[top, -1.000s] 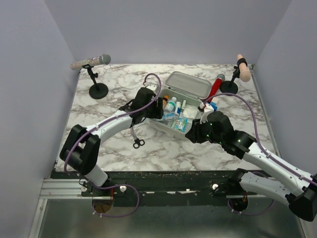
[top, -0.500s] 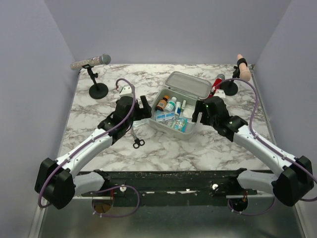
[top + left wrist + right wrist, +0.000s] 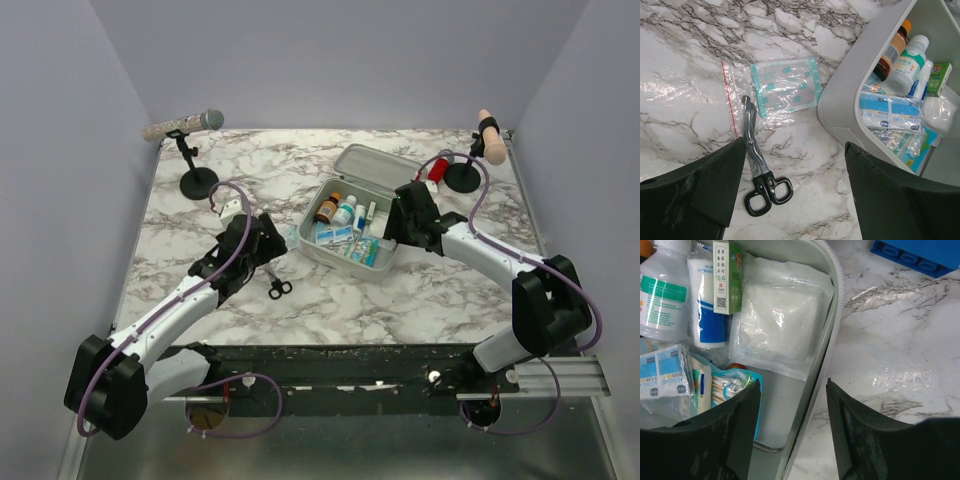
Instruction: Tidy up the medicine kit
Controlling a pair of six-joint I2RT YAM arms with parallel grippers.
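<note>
Left arm has backed off the kit point(image 3: 840, 100). Left tool point(image 3: 794, 150) is spread and empty over the scissors point(image 3: 757, 165) and plaster bag point(image 3: 785, 87), probably the next picks. Right tool point(image 3: 793, 385) is spread and empty.

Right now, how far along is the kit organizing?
Mostly packed: bottles and gauze sit inside the open medicine kit. Nothing is in hand; left gripper and right gripper are both open. Still out: scissors and bagged plasters on the table beside the kit.
</note>
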